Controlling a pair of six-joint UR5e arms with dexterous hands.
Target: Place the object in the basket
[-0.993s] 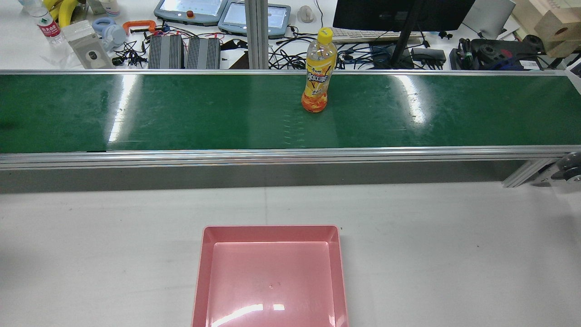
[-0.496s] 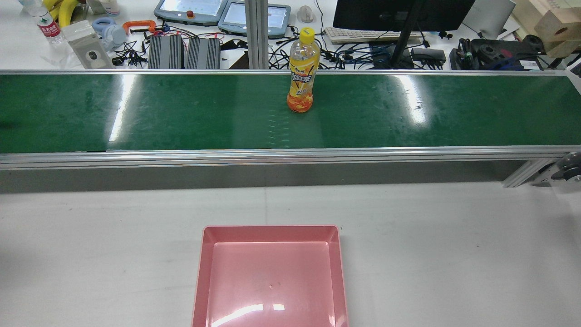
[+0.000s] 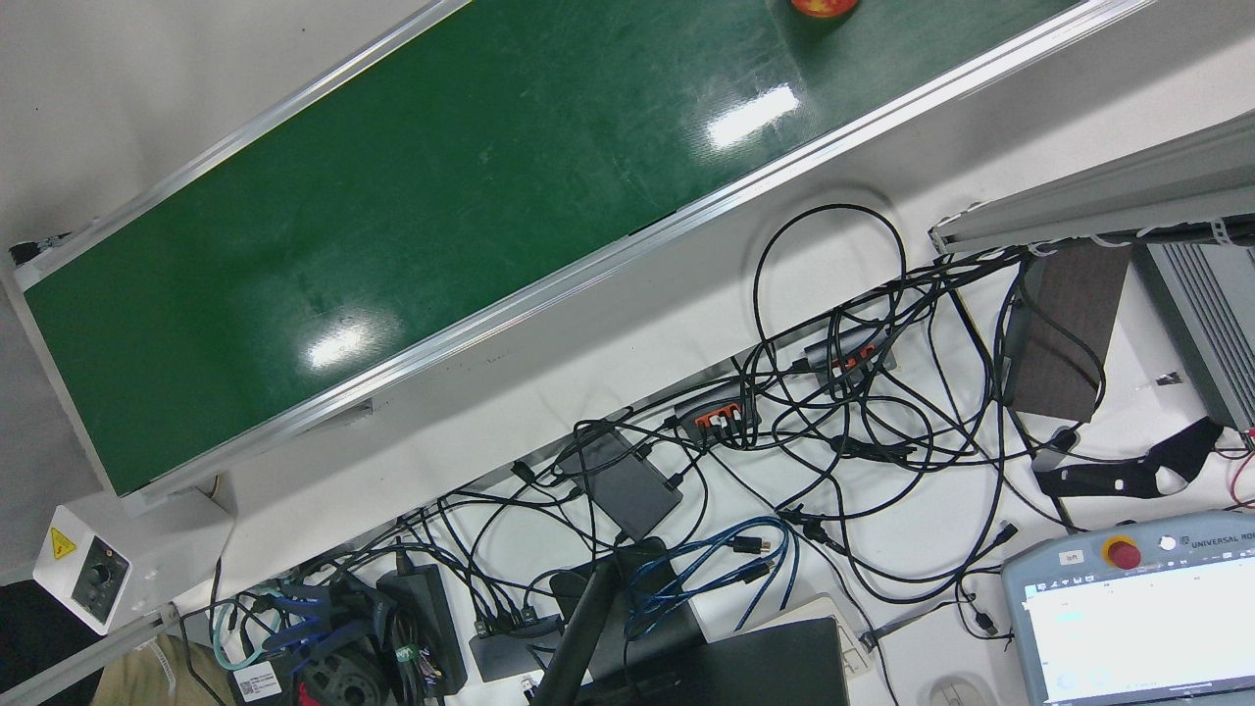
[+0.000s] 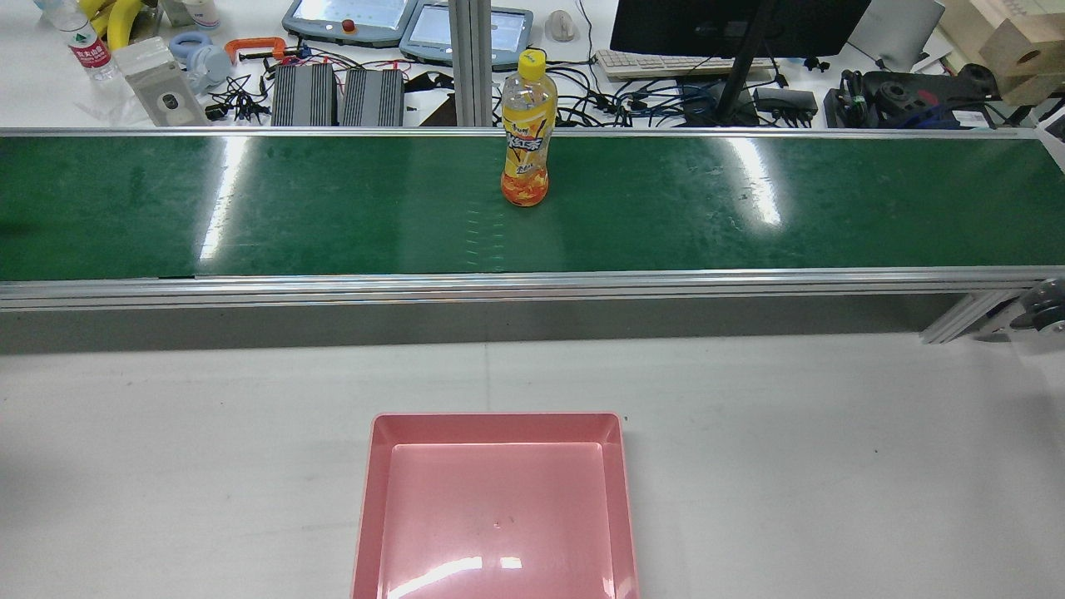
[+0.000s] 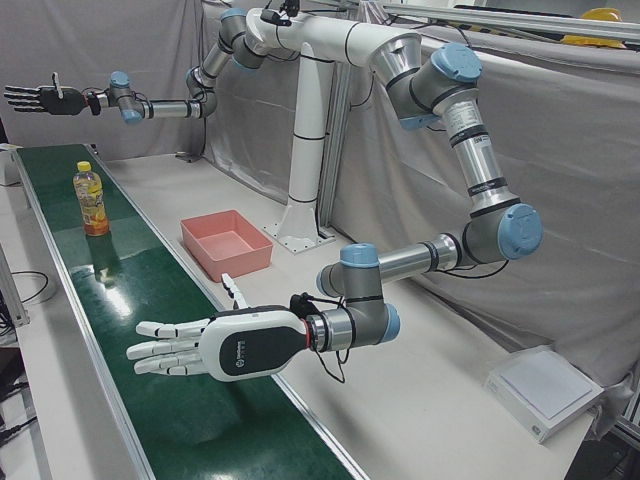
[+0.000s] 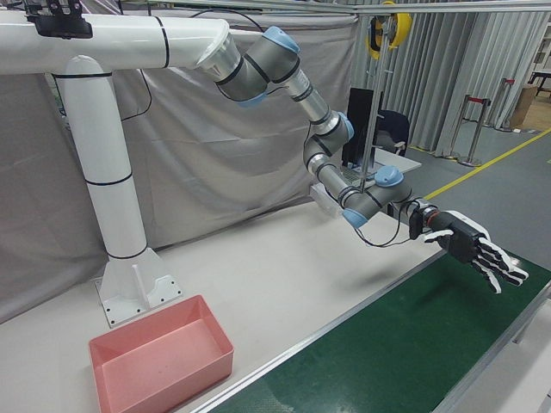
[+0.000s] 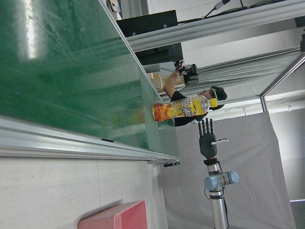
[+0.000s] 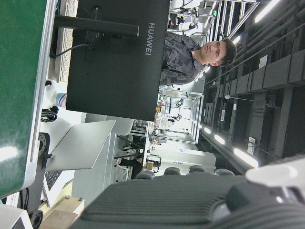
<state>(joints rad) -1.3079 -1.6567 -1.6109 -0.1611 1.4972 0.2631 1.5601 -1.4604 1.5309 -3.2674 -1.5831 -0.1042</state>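
An orange-and-yellow drink bottle (image 4: 526, 141) with a yellow cap stands upright on the green conveyor belt (image 4: 250, 208). It also shows in the left-front view (image 5: 91, 200), in the left hand view (image 7: 183, 109), and at the top edge of the front view (image 3: 824, 6). The empty pink basket (image 4: 497, 420) sits on the white table before the belt (image 5: 235, 262) (image 6: 172, 379). My left hand (image 5: 215, 345) (image 6: 469, 245) hovers open over the belt, far from the bottle. My right hand (image 5: 40, 98) (image 7: 206, 138) is open, raised beyond the bottle at the belt's other end.
Behind the belt lies a cluttered bench with a monitor (image 4: 732, 25), teach pendants (image 4: 349, 18), power bricks and tangled cables (image 3: 833, 422). A person stands behind it (image 8: 200, 47). The white pedestal (image 5: 305, 150) stands behind the basket. A white box (image 5: 540, 390) lies on the table.
The bottle has travelled leftward along the belt in the rear view, staying upright. The basket has not moved. No hand shows in the rear view.
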